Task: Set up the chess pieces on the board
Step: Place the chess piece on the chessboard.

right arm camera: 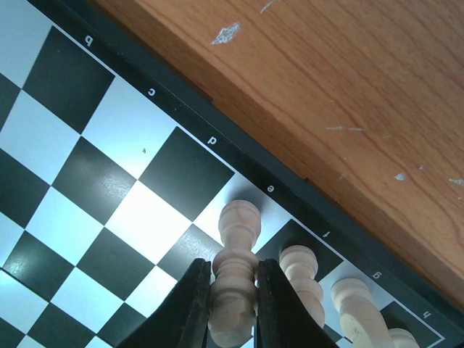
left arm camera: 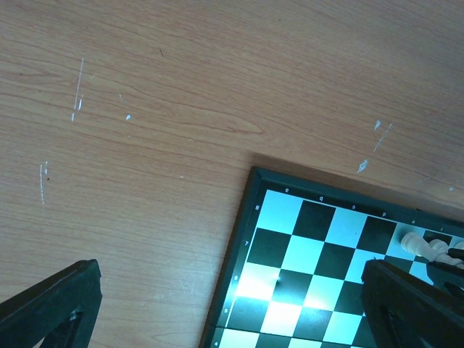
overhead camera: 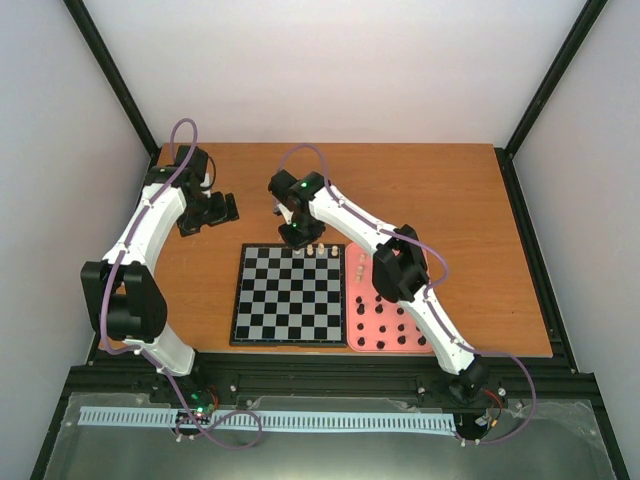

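Note:
The board (overhead camera: 290, 295) of grey and black checks lies at the front edge of the table, left of the middle. My right gripper (overhead camera: 298, 238) is at its far edge, shut on a cream chess piece (right arm camera: 235, 290) over the edge square marked e. Its fingers (right arm camera: 196, 304) press the piece's middle from both sides. Other cream pieces (right arm camera: 301, 272) stand in the edge row right beside it, and also show in the top view (overhead camera: 316, 248). My left gripper (overhead camera: 215, 210) is open and empty over bare table, left of the board's far corner. In its wrist view that corner (left arm camera: 290, 239) and cream pieces (left arm camera: 420, 245) show.
A pink tray (overhead camera: 362, 335) lies against the board's right side, with several black pieces (overhead camera: 395, 325) and a few cream ones (overhead camera: 360, 266) in it. The right arm reaches across the tray's far end. Wooden table (overhead camera: 440, 190) extends behind the board.

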Action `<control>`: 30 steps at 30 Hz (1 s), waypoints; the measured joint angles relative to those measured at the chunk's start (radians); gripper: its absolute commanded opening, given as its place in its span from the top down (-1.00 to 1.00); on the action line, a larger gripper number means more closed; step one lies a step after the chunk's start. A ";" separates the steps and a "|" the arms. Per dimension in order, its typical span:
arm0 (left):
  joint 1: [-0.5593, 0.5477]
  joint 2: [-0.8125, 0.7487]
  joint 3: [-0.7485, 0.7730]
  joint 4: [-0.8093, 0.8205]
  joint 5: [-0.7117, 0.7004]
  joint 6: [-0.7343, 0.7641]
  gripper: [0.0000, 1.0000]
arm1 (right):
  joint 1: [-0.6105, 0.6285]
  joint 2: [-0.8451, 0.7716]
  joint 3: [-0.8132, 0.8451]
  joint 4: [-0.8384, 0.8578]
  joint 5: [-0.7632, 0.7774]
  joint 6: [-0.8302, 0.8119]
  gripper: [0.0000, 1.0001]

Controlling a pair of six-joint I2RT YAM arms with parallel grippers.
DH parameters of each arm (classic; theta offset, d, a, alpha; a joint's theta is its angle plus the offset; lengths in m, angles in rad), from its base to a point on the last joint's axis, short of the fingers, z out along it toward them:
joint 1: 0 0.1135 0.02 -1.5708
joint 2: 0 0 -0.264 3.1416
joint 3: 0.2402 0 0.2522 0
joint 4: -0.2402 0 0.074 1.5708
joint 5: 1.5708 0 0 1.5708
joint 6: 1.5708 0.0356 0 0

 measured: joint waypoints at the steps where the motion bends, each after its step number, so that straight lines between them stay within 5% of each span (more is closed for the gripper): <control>1: 0.000 0.000 -0.001 0.000 0.000 0.000 -1.00 | 0.000 0.003 0.000 0.000 0.000 0.000 0.88; 30: 0.000 0.000 -0.006 0.007 0.007 0.000 -1.00 | 0.000 0.013 0.015 0.000 0.004 -0.002 0.42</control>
